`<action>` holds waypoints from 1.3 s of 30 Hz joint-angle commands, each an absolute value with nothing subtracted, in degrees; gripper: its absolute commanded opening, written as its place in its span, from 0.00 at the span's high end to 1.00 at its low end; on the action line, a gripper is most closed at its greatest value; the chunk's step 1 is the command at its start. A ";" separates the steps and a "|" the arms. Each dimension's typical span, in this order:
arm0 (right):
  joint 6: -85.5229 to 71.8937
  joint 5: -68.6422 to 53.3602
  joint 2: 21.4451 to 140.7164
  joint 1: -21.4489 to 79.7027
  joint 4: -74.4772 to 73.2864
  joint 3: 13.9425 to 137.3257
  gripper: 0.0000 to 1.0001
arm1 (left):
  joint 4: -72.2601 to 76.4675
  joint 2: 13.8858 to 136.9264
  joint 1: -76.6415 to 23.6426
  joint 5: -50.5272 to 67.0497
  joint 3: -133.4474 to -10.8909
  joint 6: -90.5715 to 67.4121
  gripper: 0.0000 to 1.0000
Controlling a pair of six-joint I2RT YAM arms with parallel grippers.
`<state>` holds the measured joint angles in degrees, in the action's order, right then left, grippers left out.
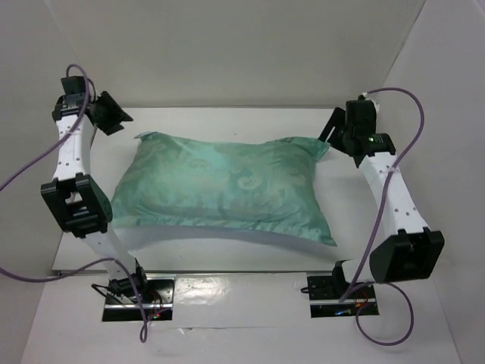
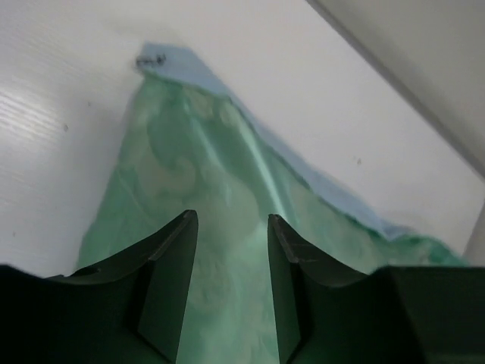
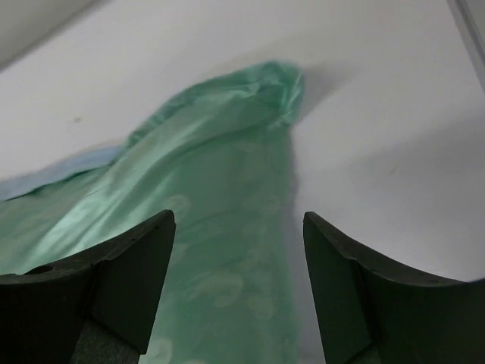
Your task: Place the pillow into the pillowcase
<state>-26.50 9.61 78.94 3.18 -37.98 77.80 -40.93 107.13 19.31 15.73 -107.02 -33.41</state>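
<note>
our left gripper (image 1: 112, 114), fingers apart, hovers over the far left corner of the stuffed green pillowcase (image 1: 220, 182), which lies on the table (image 1: 227, 115). our right gripper (image 1: 339, 130), fingers spread, hovers at the far right corner. we judge a one-sided tug on the slick fabric could slide the hidden pillow out.

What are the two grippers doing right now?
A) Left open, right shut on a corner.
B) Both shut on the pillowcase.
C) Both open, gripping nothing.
C: the wrist views show the left gripper and the right gripper with their fingers spread apart. The green pillowcase lies unpinched beyond them.
</note>
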 commanded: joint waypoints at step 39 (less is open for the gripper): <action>-18.98 21.63 92.57 25.75 -30.67 75.58 0.13 | -28.28 95.02 -4.93 5.10 -74.08 -41.84 0.64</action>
